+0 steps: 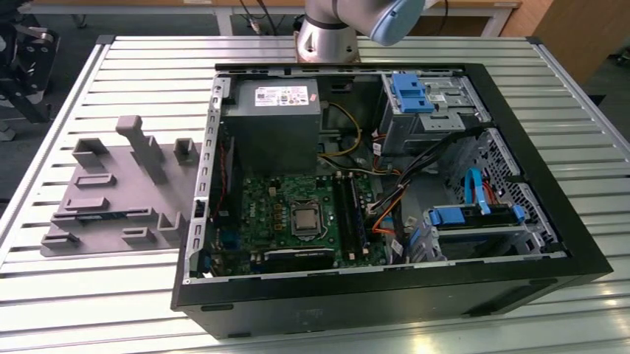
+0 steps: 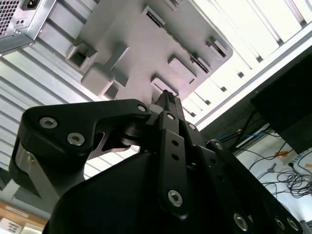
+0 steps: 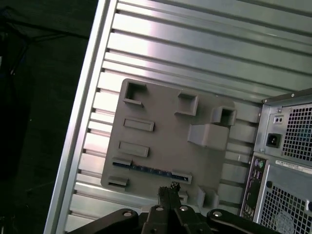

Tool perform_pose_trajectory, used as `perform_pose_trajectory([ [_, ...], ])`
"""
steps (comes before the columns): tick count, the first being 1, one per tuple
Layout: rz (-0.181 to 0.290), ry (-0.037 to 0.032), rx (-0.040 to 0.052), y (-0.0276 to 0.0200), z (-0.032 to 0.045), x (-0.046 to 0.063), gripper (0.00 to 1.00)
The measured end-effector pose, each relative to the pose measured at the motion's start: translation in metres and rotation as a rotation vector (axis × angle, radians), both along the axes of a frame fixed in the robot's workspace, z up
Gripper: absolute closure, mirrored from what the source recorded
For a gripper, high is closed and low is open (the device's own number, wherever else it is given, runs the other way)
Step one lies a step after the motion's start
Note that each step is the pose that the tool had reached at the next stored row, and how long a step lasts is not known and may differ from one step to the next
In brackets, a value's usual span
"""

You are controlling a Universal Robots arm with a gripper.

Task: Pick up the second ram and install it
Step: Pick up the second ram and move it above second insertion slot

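My gripper (image 3: 168, 187) has its fingers drawn together on nothing and hovers over the grey fixture (image 3: 165, 122). The second ram (image 3: 146, 169) lies in its fixture slot beneath the fingertips, apart from them, so I judge pickup and installation both undone.

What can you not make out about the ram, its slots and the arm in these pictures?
1. The second ram: in the first wrist view it sits edge-on in the grey fixture, whose slot hides its faces.
2. The motherboard's ram slots: in the exterior view they are too small and dark to tell which are filled.
3. The arm: in the exterior view it is cut off by the top edge.
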State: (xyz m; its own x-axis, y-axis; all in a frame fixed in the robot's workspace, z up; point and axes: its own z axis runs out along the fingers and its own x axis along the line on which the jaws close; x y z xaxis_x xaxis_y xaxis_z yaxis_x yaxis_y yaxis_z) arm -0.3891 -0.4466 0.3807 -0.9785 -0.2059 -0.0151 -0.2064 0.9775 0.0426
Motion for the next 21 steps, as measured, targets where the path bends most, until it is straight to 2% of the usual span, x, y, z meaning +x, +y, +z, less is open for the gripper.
perform_pose_trajectory([
  [13,0.137,0.0001,-0.0049,0.0,-0.0001,0.0,0.89],
  [21,0.145,0.0001,-0.0056,0.0,-0.0001,0.0,0.89],
])
